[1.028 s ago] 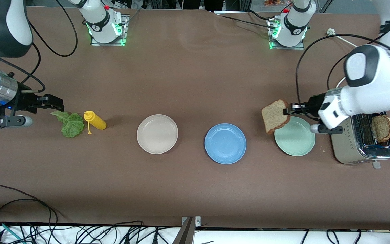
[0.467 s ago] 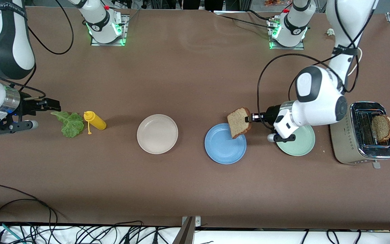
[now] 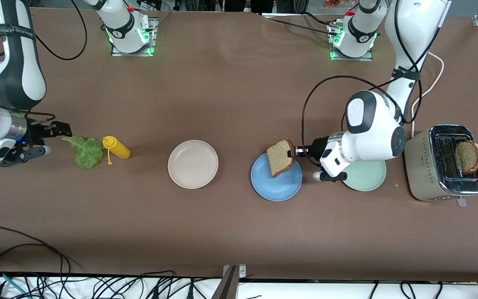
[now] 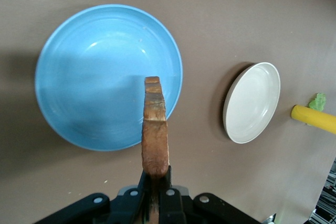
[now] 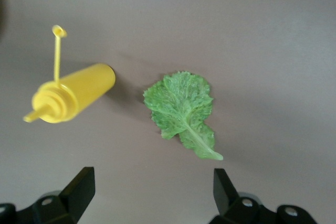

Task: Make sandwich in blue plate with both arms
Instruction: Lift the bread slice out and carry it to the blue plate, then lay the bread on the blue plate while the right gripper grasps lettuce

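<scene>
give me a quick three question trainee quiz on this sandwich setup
1. True or false: the left pincer holds a bread slice over the blue plate.
2. Which thing lies beside the lettuce leaf? A) toaster B) yellow bottle C) green plate
3. Fill in: the second bread slice sits in the ____.

Key: 1 true; 2 B, the yellow bottle; 3 toaster. The right pincer hangs open by the leaf.
</scene>
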Controlling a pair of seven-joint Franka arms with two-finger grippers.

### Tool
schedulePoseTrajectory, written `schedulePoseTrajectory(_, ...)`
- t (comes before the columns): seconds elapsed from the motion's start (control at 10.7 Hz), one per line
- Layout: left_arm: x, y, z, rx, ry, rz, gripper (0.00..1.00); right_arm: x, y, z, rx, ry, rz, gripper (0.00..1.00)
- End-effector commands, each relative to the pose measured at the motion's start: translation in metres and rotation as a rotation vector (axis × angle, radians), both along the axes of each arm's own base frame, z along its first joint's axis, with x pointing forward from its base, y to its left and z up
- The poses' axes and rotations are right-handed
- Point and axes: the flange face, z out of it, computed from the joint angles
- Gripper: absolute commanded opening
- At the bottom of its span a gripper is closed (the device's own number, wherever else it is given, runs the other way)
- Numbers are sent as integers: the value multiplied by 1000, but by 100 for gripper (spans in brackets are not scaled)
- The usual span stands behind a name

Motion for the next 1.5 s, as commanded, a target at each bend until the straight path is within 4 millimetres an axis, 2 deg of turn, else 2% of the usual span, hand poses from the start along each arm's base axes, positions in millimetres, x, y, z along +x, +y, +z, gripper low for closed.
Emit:
schedulePoseTrajectory(0.0, 14, -20, -16, -28, -48, 4, 0, -19, -18, -45, 9, 19, 113, 100)
schedulePoseTrajectory(0.19, 17, -26, -35, -15, -82, 2, 0, -23, -33, -76, 8, 62, 122, 100)
schedulePoseTrajectory(0.37, 20, -38, -39, -16, -98, -4, 0, -23, -48, -100, 6, 51, 176, 100)
schedulePoseTrajectory(0.84, 26, -41, -35, -23, -113, -4, 0, -37, -57, -151, 17, 89, 211, 100)
schedulePoseTrajectory(1.03, 26, -41, -43, -20, -104, -4, 0, -40, -60, -176, 33, 117, 245, 100)
schedulePoseTrajectory(1.4, 25, -40, -58, -16, -84, -4, 0, -34, -66, -188, 56, 94, 412, 100)
